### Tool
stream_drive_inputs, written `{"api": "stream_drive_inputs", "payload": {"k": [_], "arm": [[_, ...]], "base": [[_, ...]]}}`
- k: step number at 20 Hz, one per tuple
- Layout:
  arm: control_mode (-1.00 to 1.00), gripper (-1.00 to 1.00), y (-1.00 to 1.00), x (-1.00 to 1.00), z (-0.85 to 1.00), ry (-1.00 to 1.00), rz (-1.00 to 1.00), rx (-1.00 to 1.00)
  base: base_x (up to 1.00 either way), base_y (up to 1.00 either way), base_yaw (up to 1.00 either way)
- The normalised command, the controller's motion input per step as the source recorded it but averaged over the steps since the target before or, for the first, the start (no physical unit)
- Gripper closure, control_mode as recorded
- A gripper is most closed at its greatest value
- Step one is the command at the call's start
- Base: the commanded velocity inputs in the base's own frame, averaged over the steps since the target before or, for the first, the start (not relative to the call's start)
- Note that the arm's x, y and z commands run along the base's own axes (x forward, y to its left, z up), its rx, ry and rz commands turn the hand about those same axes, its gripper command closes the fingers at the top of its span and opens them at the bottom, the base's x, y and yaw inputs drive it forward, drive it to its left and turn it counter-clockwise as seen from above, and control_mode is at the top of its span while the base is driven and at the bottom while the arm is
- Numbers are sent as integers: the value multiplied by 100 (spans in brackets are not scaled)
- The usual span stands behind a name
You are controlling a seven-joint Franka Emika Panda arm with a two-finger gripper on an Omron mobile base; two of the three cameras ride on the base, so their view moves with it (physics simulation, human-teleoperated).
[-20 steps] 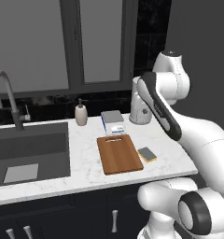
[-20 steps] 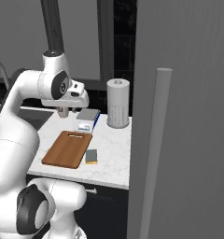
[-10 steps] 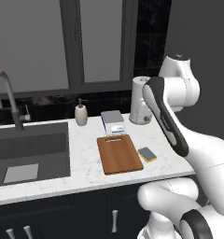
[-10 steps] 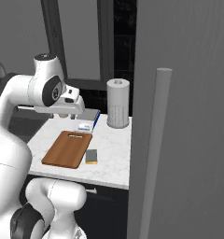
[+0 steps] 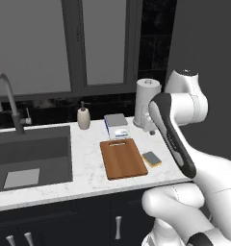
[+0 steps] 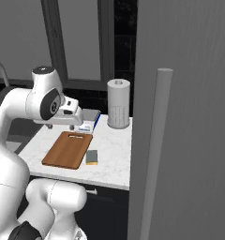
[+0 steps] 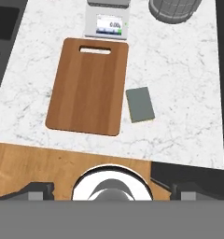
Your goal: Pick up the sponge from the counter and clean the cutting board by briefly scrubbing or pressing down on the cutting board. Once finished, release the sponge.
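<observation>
The sponge (image 7: 140,104), grey-blue on top with a yellow edge, lies flat on the counter (image 7: 184,84) just right of the brown cutting board (image 7: 89,86), apart from it. The board's slot handle points toward the back wall. From the sides, the sponge (image 5: 151,159) (image 6: 92,157) rests beside the board (image 5: 122,159) (image 6: 67,150) near the counter's front edge. My gripper (image 7: 113,189) hangs high above the counter's front, looking down, open, with nothing between its widely spread fingertips (image 7: 39,189). In the right base view the gripper (image 6: 62,125) hovers over the board's far end.
A blue-and-white kitchen scale with a grey top (image 5: 116,126) (image 7: 108,21) stands behind the board. A grey cylinder (image 5: 147,103) (image 6: 118,103) is at the back right, a soap bottle (image 5: 83,117) further left. The sink (image 5: 31,153) and faucet (image 5: 4,96) lie left. A tall grey panel (image 6: 180,117) borders the right.
The arm has come down and the hand has swung lower over the counter while the jaws spread from shut to open. Sponge and board lie where they were.
</observation>
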Motion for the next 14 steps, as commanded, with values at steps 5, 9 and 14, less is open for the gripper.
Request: {"api": "stream_drive_inputs", "payload": {"k": [5, 9, 14], "arm": [[-100, -100, -1, 3, -39, 1, 0, 0], [-100, -100, -3, 9, -38, 5, 0, 0], [-100, -100, -27, 13, -47, 0, 5, 0]], "base": [[0, 0, 0], [0, 0, 0], [0, 0, 0]]}}
